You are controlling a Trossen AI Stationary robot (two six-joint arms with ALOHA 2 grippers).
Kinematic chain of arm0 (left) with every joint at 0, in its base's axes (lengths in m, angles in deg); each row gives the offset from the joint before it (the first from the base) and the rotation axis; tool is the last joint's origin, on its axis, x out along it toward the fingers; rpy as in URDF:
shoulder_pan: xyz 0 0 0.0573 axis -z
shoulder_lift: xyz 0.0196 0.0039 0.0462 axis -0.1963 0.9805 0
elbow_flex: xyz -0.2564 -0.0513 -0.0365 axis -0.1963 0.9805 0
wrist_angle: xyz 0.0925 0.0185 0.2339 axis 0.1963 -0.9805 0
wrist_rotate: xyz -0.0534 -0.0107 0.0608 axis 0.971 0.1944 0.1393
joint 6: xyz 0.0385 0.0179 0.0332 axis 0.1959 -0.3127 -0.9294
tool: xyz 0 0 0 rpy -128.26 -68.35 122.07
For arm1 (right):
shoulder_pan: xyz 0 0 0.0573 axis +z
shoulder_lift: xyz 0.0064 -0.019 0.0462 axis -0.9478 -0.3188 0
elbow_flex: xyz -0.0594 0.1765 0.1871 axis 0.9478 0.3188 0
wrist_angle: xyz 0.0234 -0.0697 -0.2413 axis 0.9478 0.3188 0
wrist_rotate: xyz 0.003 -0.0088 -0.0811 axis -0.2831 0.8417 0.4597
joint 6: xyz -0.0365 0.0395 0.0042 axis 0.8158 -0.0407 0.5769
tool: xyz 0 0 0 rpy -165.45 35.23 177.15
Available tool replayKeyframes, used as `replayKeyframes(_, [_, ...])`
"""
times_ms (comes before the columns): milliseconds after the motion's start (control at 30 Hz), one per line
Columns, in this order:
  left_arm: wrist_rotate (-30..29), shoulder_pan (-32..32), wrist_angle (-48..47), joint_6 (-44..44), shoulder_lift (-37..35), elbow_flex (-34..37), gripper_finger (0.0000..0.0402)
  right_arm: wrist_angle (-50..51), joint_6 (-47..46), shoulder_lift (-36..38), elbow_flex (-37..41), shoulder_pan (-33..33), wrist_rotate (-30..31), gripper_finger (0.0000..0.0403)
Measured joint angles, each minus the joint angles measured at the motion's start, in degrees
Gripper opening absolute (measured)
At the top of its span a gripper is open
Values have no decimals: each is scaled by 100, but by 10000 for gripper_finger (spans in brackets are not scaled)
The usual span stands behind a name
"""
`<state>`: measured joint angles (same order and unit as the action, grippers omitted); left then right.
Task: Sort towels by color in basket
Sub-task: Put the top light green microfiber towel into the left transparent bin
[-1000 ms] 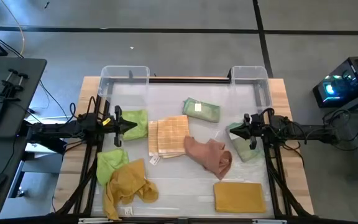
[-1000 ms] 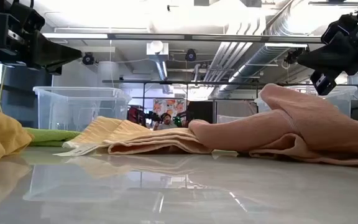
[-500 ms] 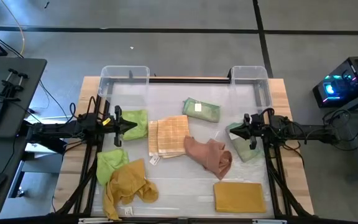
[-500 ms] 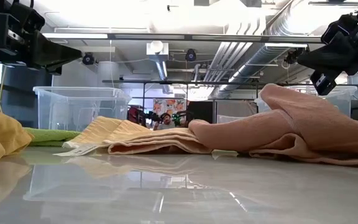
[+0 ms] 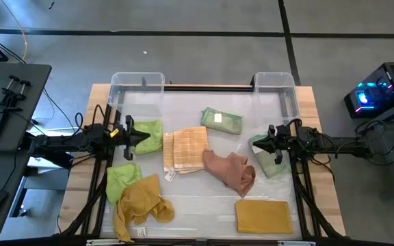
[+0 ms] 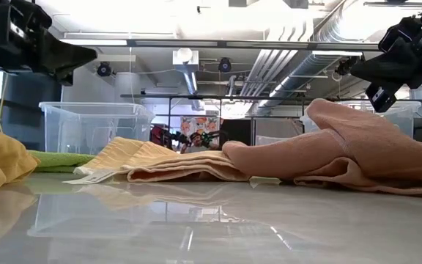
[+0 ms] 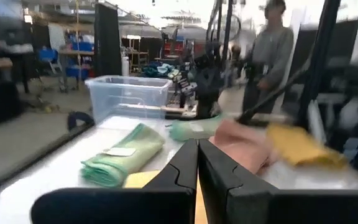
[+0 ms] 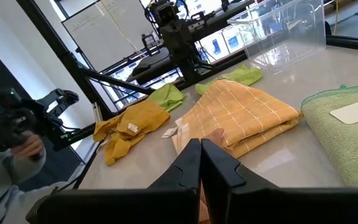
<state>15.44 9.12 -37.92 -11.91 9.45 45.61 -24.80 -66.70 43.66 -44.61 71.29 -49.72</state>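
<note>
High view: the towels lie spread on the table (image 5: 320,137). The checked towel (image 5: 185,148) is in the middle, the pink towel (image 5: 230,169) at its 4 o'clock. The left gripper (image 5: 139,136) hangs at 9 o'clock, the right gripper (image 5: 260,143) at 3 o'clock.

Wrist views: both grippers' fingers (image 7: 182,167) are pressed together, holding nothing.

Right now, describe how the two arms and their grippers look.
Both arms are dark, nearly black, built of slim jointed segments with loose black cables along them. The left gripper carries a small yellow mark near its wrist; the right gripper shows none. In each wrist view the fingers are matte black, angular and tapered to narrow tips. No sleeves or covers.
</note>
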Motion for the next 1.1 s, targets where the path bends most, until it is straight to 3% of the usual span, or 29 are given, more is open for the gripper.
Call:
replayKeyframes(100, [-2,1,785,1004,83,1,0,1,-2,0,-2,0,0,0])
replayKeyframes(167, [574,47,1541,1225,212,-1,0,0,-1,-2,0,0,1,0])
replayKeyframes(233, [1257,186,2419,1224,415,0,0,2,-1,-2,0,0,0,0])
replayKeyframes(433, [1763,979,4414,573,1476,-7,0,0,-1,-1,0,0,1,0])
replayKeyframes(533, [1372,1370,4800,55,2170,-9,0,1,0,-2,-1,0,2,0])
replayKeyframes(633, [278,1652,4744,-22,2915,-226,0,0,-2,-2,0,0,0,0])
replayKeyframes(767, [-1193,1834,3816,-6,3933,-804,0,1,-1,0,-1,0,2,0])
replayKeyframes(900, [-2288,1923,1594,615,4632,-1736,1,1,0,-1,-1,0,0,0])
replayKeyframes(1100, [-2433,2214,-1999,1896,5596,-3104,31,2,-2,-2,0,0,1,0])
